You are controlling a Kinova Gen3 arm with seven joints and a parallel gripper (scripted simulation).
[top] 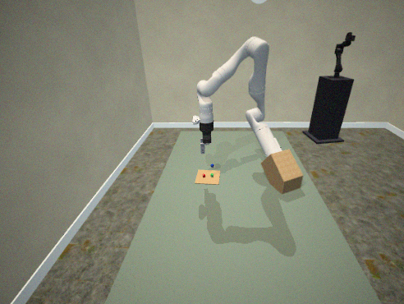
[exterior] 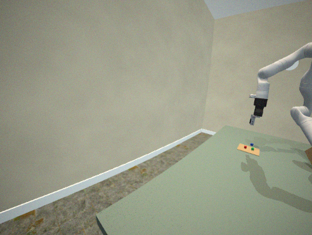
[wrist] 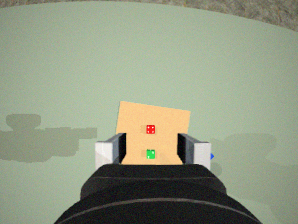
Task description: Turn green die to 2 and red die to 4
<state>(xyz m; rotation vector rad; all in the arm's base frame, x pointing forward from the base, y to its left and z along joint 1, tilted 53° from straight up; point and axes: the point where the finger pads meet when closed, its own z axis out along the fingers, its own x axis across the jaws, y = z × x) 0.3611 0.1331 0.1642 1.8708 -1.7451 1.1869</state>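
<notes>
The orange mat (top: pixel 200 181) (exterior: pixel 256 153) (wrist: pixel 135 113) lies flat on the table. The red die (top: pixel 204 175) (exterior: pixel 245 147) (wrist: pixel 150 129) sits on it; its top shows white pips near the corners, seemingly four. The green die (top: pixel 212 175) (exterior: pixel 252 148) (wrist: pixel 150 154) sits on the mat beside it, apart; its pips are too blurred to read surely. The blue die (top: pixel 212 165) (exterior: pixel 252 144) (wrist: pixel 212 156) is on the table off the mat, mostly hidden by a finger in the wrist view. My gripper (top: pixel 203 152) (exterior: pixel 252 124) (wrist: pixel 151 143) is open and empty, high above the mat.
The green-grey table (top: pixel 197 267) (exterior: pixel 177 197) carries the arm's wooden base block (top: pixel 283 172) to the right of the mat in the top view. Shadows of the arm fall near the mat. A black pedestal (top: pixel 332 108) with a small dark arm stands beyond the table.
</notes>
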